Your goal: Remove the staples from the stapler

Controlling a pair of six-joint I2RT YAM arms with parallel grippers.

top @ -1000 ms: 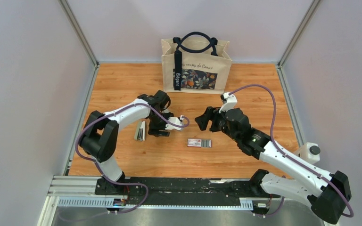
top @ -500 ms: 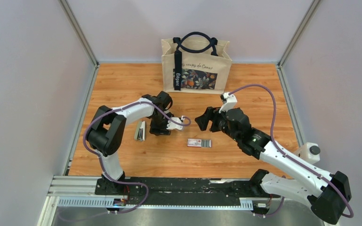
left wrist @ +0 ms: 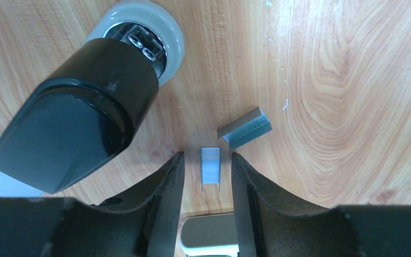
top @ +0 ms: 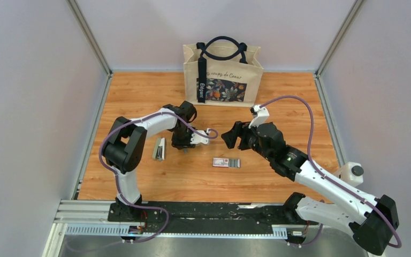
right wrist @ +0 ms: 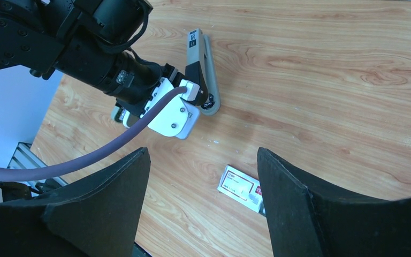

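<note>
The stapler (top: 159, 149) lies on the wooden table, left of centre. In the left wrist view its black head (left wrist: 75, 123) fills the upper left. Two short strips of staples lie loose on the wood: one (left wrist: 210, 166) lies between my left fingers, the other (left wrist: 244, 127) lies just beyond it to the right. My left gripper (left wrist: 207, 160) points down at the table, narrowly open, with a gap on each side of the near strip. My right gripper (top: 233, 136) hovers wide open and empty, right of the stapler (right wrist: 203, 69).
A small staple box (top: 226, 162) lies at the table's centre, below my right gripper (right wrist: 202, 155); it also shows in the right wrist view (right wrist: 240, 187). A printed tote bag (top: 222, 75) stands at the back. A white round device (top: 351, 172) sits at the right edge.
My left arm has swung its elbow to the right and the left gripper has shifted slightly toward the back. The right arm has not moved.
</note>
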